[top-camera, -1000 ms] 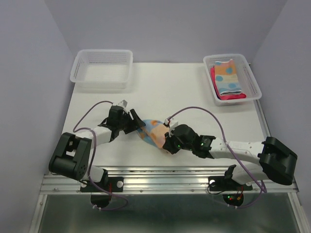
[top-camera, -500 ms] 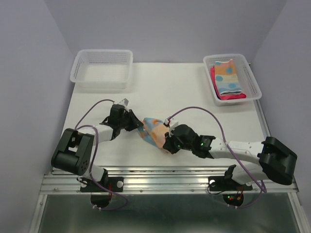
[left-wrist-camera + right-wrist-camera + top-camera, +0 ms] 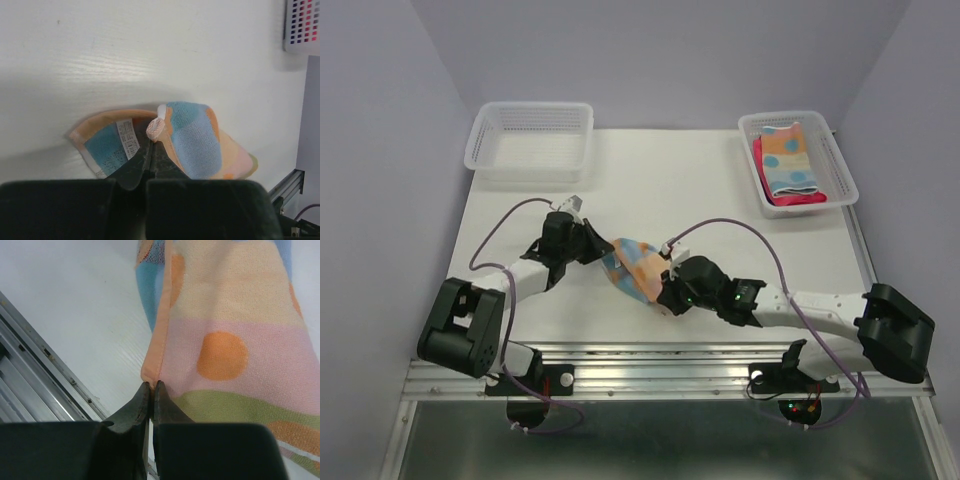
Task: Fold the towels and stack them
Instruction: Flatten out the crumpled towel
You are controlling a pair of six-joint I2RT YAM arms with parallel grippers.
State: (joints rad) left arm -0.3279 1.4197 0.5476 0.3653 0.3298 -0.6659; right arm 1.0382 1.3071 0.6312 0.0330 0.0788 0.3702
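The patterned towel (image 3: 633, 268) ran from your left gripper (image 3: 151, 148), clamped on its looped edge, to your right gripper (image 3: 151, 390), pinching the opposite hem corner.

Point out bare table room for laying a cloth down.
Bare: white table between empty white mesh basket and towel-filled mesh basket. Crowded: front centre, where left gripper and right gripper pinch the orange-blue patterned towel.

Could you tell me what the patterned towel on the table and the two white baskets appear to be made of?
The patterned towel looks like soft terry-type cloth: a fine, matte nap shows up close, with a stitched hem and sewn-in label. The left basket and right basket look like white moulded plastic, judging by their regular mesh walls.
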